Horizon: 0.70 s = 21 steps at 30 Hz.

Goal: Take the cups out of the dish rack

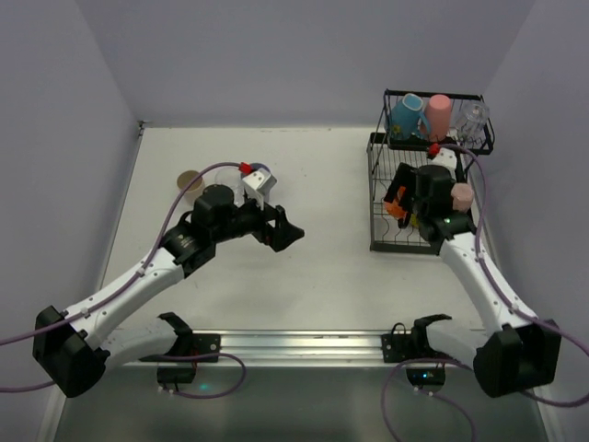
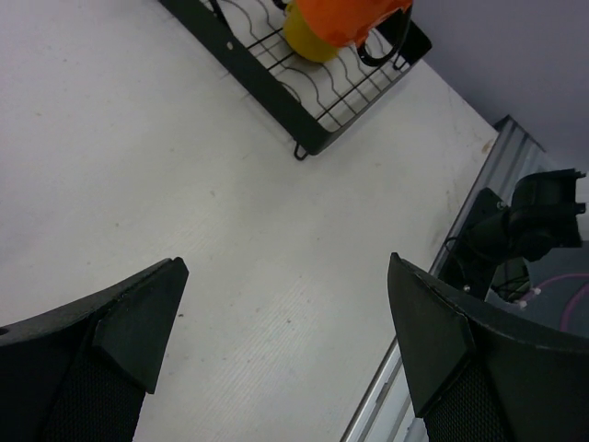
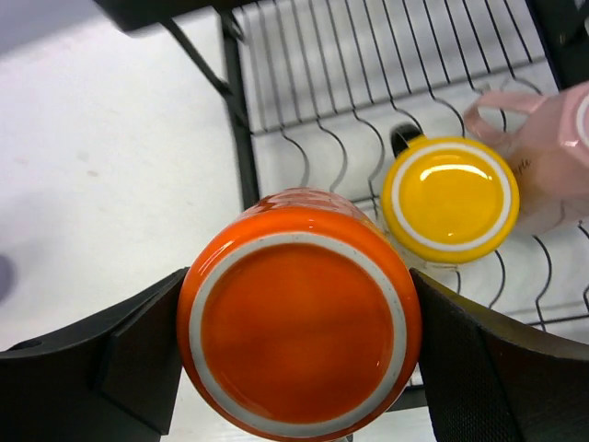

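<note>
**Now then: right gripper on the orange cup over the dish rack**

Looking down the wrist, both fingers sit against the cup's sides, so I read it as gripped. The cup is upside down, base toward my camera and its axis in line with my approach. I'd judge a straight pull back clears it. It is held above the lower tray's edge, on the table side, with a yellow cup just beside it. My left gripper hangs open and empty, well apart.

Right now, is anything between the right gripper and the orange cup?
Nothing visible. The right gripper straddles the orange cup, a finger on each side; the yellow cup sits beside it, outside the jaws.
</note>
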{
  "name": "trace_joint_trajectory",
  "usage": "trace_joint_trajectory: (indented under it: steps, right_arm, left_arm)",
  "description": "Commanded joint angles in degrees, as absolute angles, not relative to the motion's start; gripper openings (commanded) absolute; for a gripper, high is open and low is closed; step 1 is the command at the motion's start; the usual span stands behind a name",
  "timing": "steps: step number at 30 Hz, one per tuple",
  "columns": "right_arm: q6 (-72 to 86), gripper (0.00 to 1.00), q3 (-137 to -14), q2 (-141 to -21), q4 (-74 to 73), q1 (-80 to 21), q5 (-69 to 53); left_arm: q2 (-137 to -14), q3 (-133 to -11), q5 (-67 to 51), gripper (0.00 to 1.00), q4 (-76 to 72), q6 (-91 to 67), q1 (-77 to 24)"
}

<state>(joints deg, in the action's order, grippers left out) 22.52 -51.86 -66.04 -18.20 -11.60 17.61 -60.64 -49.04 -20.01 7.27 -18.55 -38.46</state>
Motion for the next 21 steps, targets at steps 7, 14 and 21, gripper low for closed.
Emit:
trace_joint_trajectory:
  steps: [7,14,21]
  right_arm:
    - [39.70,0.53,-41.41,-44.83,5.65,-11.51,-17.51]
    - [59.84,0.53,-31.83,-44.73,31.71,-12.39,-35.49]
    - [65.65,0.53,-29.10,-50.87,42.87,-15.03,-37.88]
  left_arm:
    - [-66.79,-49.93,-28.38,1.00,-17.91,-35.30,-39.82]
    - [-70.75,-47.73,-31.11,0.96,-32.33,-44.64,-39.90]
    - [-75.31,-48.34,-34.10,0.86,-37.53,-49.21,-40.34]
